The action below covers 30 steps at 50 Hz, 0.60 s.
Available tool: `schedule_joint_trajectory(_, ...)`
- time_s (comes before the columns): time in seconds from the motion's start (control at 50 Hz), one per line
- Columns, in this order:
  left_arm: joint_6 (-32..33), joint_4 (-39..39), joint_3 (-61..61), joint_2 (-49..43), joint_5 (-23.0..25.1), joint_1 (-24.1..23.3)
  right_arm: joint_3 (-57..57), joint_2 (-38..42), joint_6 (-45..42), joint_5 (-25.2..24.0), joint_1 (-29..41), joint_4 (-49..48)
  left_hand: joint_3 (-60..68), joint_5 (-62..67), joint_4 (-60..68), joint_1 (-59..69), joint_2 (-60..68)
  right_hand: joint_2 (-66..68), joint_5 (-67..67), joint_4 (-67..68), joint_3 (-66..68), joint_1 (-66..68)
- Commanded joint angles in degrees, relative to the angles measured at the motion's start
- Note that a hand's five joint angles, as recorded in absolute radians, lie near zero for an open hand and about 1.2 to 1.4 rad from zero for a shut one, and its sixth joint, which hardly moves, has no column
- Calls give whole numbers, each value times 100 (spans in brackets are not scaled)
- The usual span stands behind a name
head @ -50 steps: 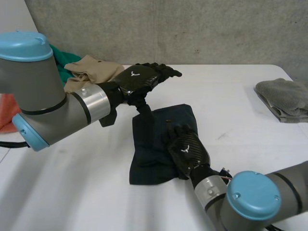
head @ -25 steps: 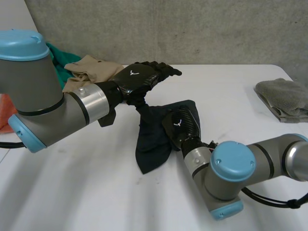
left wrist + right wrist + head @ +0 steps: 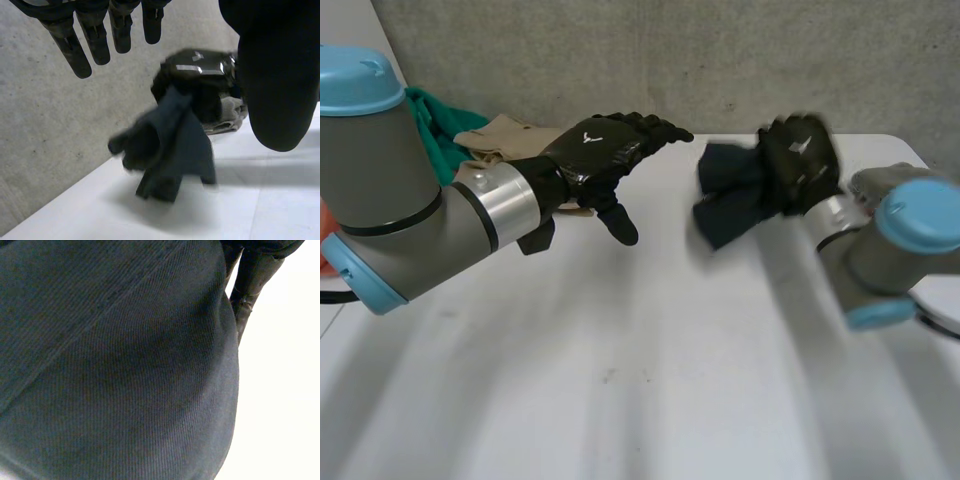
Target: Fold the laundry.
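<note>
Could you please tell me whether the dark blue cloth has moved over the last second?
Yes. The dark blue cloth, now lifted off the table in the right robot hand, has swung rightward, away from the tan garment at the far left.

Head above; wrist cameras near cloth (image 3: pixel 725 195)

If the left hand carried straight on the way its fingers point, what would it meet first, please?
Probably the cloth held up by the right hand; the left hand, open, points that way. Depth is unclear, so it may pass by toward the wall.
</note>
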Motion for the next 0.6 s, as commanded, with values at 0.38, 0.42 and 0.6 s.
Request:
schedule_joint_trajectory(0.38, 17, 134, -48, 149, -55, -299, -3327, 2386, 3384, -3020, -3541, -1793, -71, -89, -19, 238, -23, 1270, 2203, 1324, 1573, 2590)
schedule_joint_trajectory(0.42, 17, 134, -110, 167, -55, -361, -3327, 2563, 3385, -3170, -3683, -1820, -71, -89, -19, 238, -23, 1270, 2203, 1324, 1573, 2590)
schedule_joint_trajectory(0.6, 35, 318, -391, 246, -47, -475, -3477, 3381, 3350, -3927, -4061, -1890, -88, -106, -36, 221, -40, 1270, 2203, 1324, 1573, 2590)
